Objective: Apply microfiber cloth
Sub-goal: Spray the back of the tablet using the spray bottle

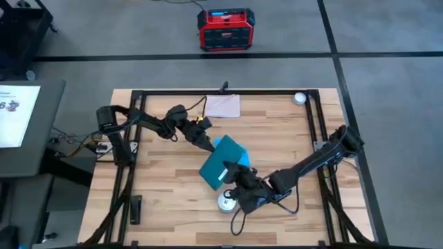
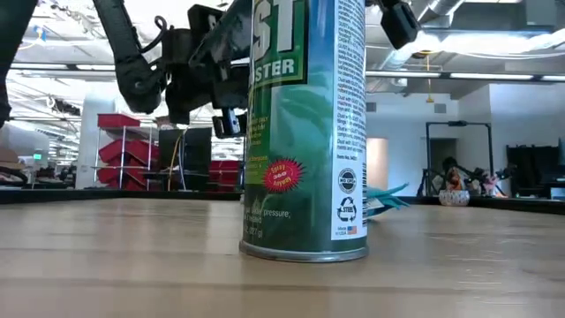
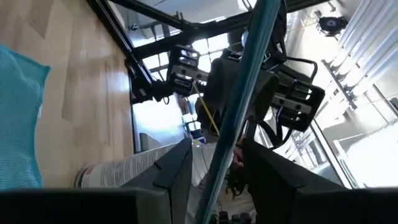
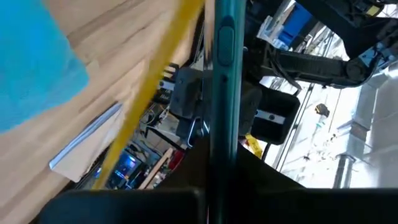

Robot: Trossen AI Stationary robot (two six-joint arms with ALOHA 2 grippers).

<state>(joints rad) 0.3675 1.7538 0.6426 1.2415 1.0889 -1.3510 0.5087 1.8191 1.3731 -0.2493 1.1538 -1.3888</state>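
Sky-blue cloth (image 1: pixel 223 162) lies under the tablet (image 3: pixel 239 106), whose edge I pinch in my left gripper (image 1: pixel 208 146) and right gripper (image 1: pixel 239 178), both closed on it. Judging by this, I should hold steady so neither slips.

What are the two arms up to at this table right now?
Both arms meet over the middle of the table. The left gripper and the right gripper each hold an edge of the tablet, which is lifted and tilted between them. The cloth lies under it on the wood, not yet being used. A spray can stands near the front edge and a pale sheet lies at the back.
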